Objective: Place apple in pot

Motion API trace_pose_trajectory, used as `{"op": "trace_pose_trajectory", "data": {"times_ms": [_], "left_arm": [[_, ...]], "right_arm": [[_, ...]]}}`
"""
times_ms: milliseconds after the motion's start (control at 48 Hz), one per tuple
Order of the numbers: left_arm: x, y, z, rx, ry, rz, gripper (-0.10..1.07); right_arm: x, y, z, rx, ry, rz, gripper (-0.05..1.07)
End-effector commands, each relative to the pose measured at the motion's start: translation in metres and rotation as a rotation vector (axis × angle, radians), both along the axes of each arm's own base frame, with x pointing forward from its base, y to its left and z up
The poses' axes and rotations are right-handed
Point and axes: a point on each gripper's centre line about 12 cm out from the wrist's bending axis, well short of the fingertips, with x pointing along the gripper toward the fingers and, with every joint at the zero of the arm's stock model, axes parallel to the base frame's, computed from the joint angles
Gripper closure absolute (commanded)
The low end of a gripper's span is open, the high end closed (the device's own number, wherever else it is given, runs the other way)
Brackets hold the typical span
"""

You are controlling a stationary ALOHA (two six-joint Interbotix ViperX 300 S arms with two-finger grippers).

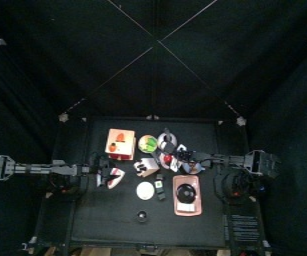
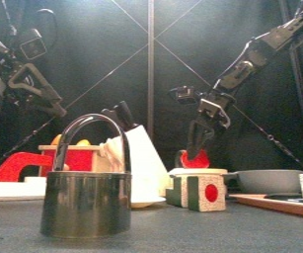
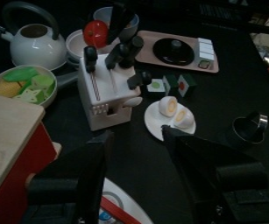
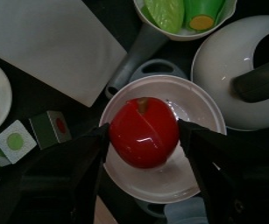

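Right wrist view looks straight down on the red apple [image 4: 145,131], gripped between the two black jaws of the right end effector [image 4: 146,140], which press on its two sides directly above a small white bowl [image 4: 203,112]. Whether the fruit rests on the bowl's floor or hangs just over it cannot be told. Close around the bowl lie a white kettle [image 4: 236,52] with a dark handle, a bowl of green vegetables [image 4: 186,13], a pale sheet [image 4: 54,39] and a small block with a green dot [image 4: 17,140]. From the front, the shiny metal pot [image 2: 88,198] with its arched handle stands nearest the camera on the left part of the bench [image 2: 181,232], well apart from the apple, which shows red behind a wooden cube with a red dot [image 2: 201,191] under the right arm. Between pot and apple stand a white knife block [image 2: 138,163] and a white plate, with a red box [image 2: 22,163] behind the pot; a tray with a dark dish [image 2: 272,183] lies at the right. Left wrist view shows the left end effector [image 3: 143,175] with jaws spread wide and gripping nothing, raised over the left side of the bench, looking across the knife block to a plate with halved eggs [image 3: 174,115] and the pink tray [image 3: 178,51].
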Motion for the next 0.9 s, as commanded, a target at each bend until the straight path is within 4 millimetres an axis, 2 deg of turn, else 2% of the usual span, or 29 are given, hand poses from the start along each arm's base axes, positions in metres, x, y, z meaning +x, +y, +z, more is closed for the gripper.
{"op": "trace_pose_trajectory", "data": {"times_ms": [0, 250, 458, 875], "left_arm": [[0.0027, 0.0006, 0.0051, -0.001, -0.019, 0.002, 0.11], [0.0028, 0.0006, 0.0052, -0.001, -0.020, 0.002, 0.11], [0.0025, 0.0006, 0.0047, -0.001, -0.019, 0.002, 0.11], [0.0025, 0.0006, 0.0047, -0.001, -0.019, 0.002, 0.11]], "right_arm": [[0.0043, -0.0023, 0.0104, -0.008, -0.038, -0.005, 0.01], [0.0036, -0.0001, 0.0076, 0.002, -0.030, -0.005, 0.01], [0.0075, 0.0007, 0.0166, 0.025, -0.074, -0.029, 0.01], [0.0099, 0.0021, 0.0142, 0.074, -0.087, -0.064, 0.01]]}}
